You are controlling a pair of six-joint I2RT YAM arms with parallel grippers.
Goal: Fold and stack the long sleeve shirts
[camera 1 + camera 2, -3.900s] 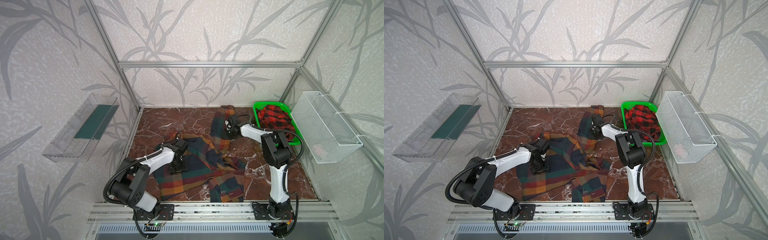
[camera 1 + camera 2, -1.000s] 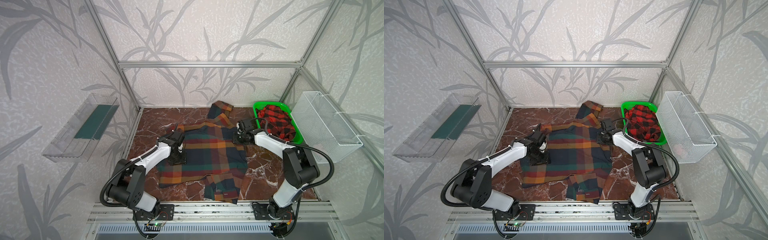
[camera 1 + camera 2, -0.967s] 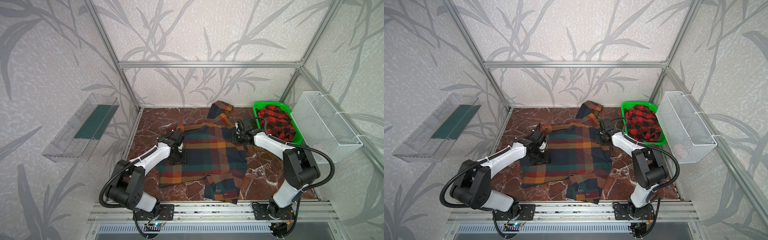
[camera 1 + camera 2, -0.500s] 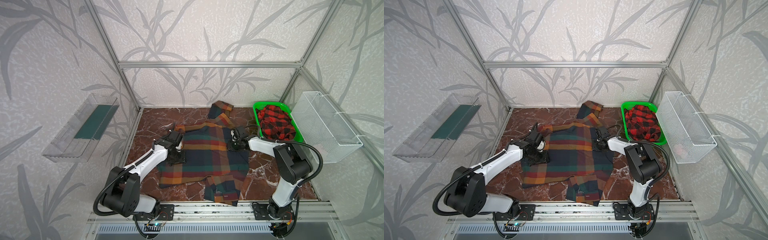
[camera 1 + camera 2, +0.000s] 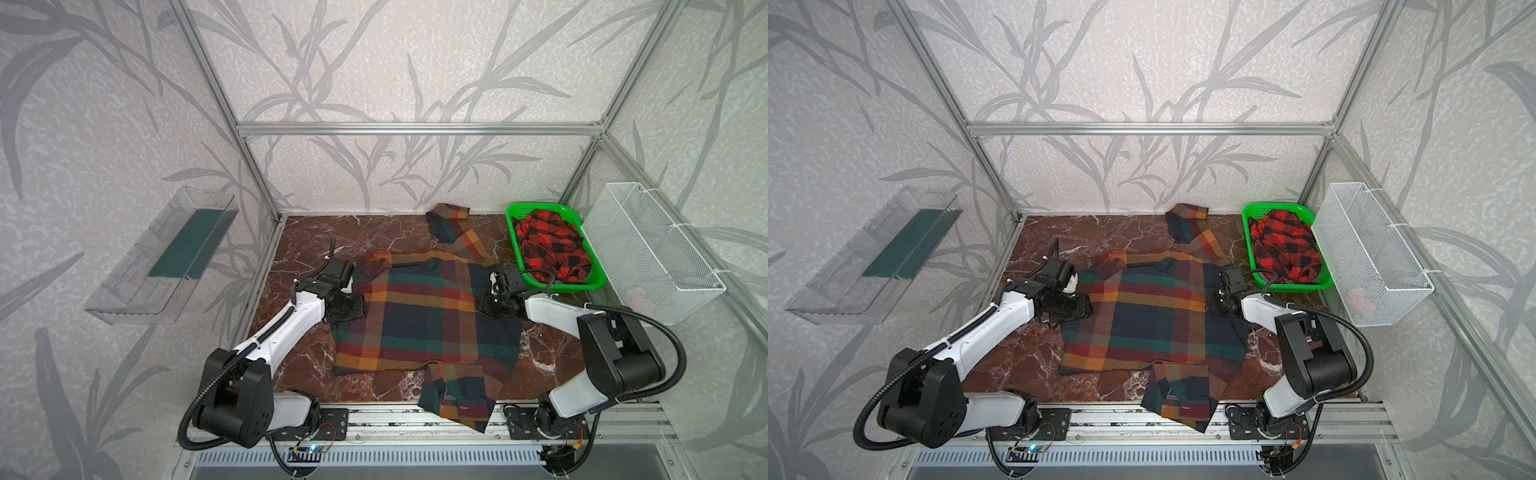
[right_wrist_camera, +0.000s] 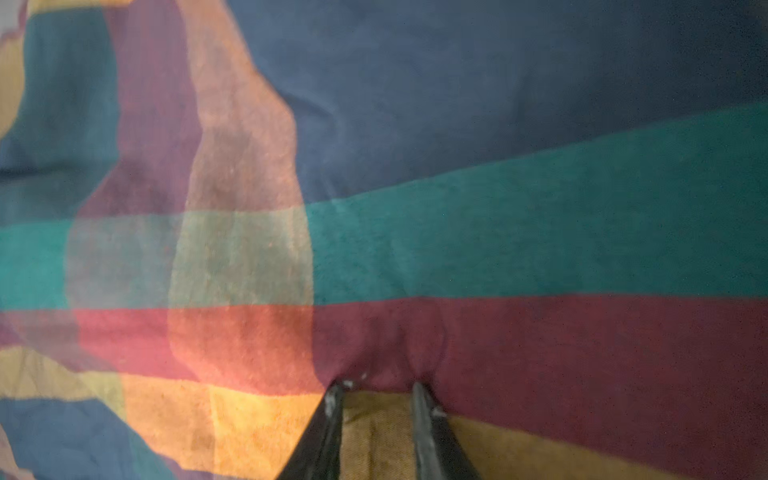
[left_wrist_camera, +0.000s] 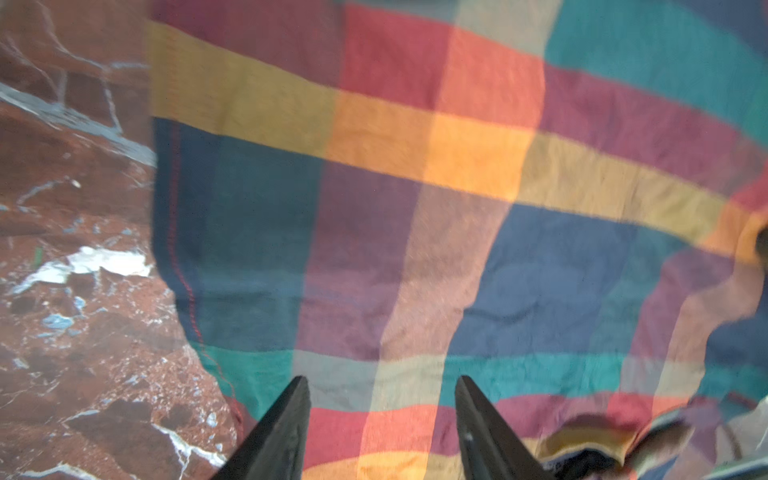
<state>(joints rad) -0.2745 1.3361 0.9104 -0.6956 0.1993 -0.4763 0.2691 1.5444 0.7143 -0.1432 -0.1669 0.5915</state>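
At the front edge, one sleeve [image 5: 457, 399] of the soft button-up plaid shirt in large navy, orange, dark green and red blocks [image 5: 419, 316] lies crumpled and hangs over onto the aluminium front rail [image 5: 374, 419]. Behind it the body of this shirt is spread flat, back up, in the middle of the reddish-brown marble tabletop [image 5: 309, 374], as both top views show. The left claw [image 5: 359, 309] sits low at the shirt's left edge. In the left wrist view its jaws stand well apart above the cloth with nothing between them. The right claw [image 5: 484, 305] sits at the shirt's right edge. In the right wrist view its jaws stand a narrow gap apart with the tips down on the fabric, which puckers around them. Mustard cloth shows in the gap, and I cannot tell whether they pinch it. Farther back, the shirt's other sleeve [image 5: 451, 224] stretches to the rear wall. In the far right corner the red-and-black check shirt [image 5: 548, 245] lies bunched in a green plastic basket [image 5: 512, 224], just behind the right claw. A white wire mesh basket [image 5: 648, 249] hangs on the right wall beside it.
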